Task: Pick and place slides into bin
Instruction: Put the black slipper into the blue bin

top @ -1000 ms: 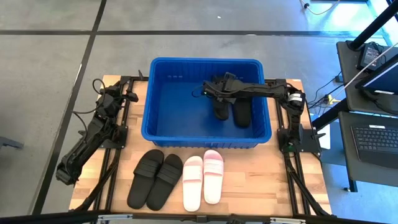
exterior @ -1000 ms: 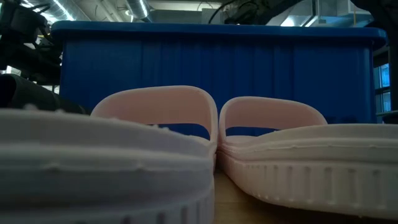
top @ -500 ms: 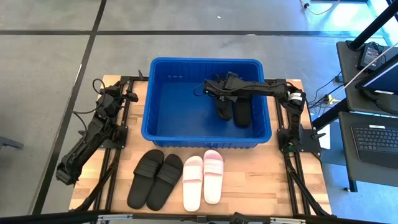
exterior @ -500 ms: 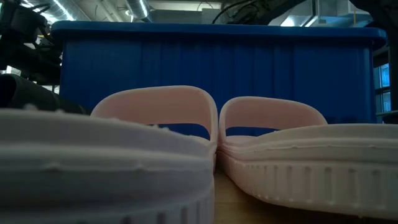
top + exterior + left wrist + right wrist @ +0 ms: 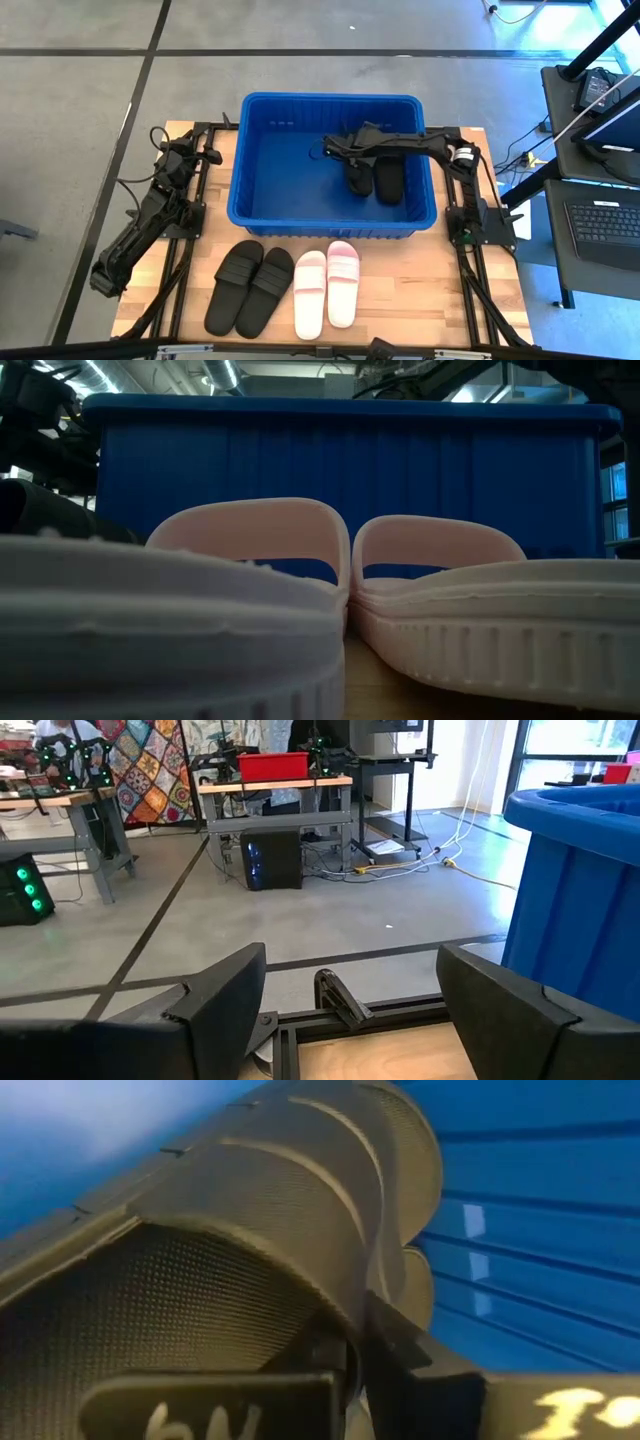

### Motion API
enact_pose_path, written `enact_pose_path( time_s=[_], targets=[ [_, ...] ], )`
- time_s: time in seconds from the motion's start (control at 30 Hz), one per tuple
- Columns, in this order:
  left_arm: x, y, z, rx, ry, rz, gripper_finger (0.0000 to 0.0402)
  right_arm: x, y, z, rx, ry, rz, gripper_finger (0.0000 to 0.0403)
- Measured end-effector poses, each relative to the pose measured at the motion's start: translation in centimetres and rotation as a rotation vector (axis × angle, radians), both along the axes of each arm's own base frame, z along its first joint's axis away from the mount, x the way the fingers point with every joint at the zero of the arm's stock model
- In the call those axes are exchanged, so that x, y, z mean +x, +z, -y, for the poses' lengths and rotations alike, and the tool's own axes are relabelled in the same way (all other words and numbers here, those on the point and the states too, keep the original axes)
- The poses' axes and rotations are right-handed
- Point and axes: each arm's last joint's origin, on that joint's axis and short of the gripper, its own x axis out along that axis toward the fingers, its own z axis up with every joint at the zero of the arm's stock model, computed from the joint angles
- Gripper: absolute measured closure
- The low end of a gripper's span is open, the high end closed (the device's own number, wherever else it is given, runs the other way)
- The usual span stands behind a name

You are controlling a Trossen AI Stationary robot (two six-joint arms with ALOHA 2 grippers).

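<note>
- Over the bin [image 5: 262,162], at its right half: our right gripper [image 5: 352,150], fingers clamped tight on the strap of one black slide [image 5: 357,176]; our wrist camera on that arm shows the ribbed black strap [image 5: 300,1230] pinched between the dark fingers, blue ribbed wall behind
- Inside the bin, just beside the held slide on its right: a second black slide [image 5: 390,183], lying flat on the bin floor, the two side by side; we cannot tell whether the held one touches the floor
- On the wooden table [image 5: 420,270], in front of the bin: black pair [image 5: 249,287], two slides side by side, straps toward the bin, angled slightly
- On the table, just right of the black pair: pale pink/white pair [image 5: 327,288], side by side and touching, the right one pinker and set a little nearer the bin
- At table height, we see the pale pair [image 5: 300,610] close up, straps arched, the blue bin wall [image 5: 400,470] rising behind them
- Beside the table's left edge, well apart from the bin and the slides: our left gripper [image 5: 350,1010], arm folded back, fingers spread wide with nothing between them; its camera looks past the bin's corner [image 5: 590,890] into the room
</note>
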Motion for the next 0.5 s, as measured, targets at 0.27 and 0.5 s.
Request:
enact_pose_path(
  time_s=[0.27,0.5],
  targets=[
    [0.00,0.00,0.00,0.005,-0.004,-0.044,0.0111,0.15,-0.70,-0.02,0.012,0.003,-0.017,0.0353],
    [0.00,0.00,0.00,0.005,-0.004,-0.048,0.0111,0.08,-0.73,-0.01,0.015,0.002,-0.020,0.0315]
  ],
)
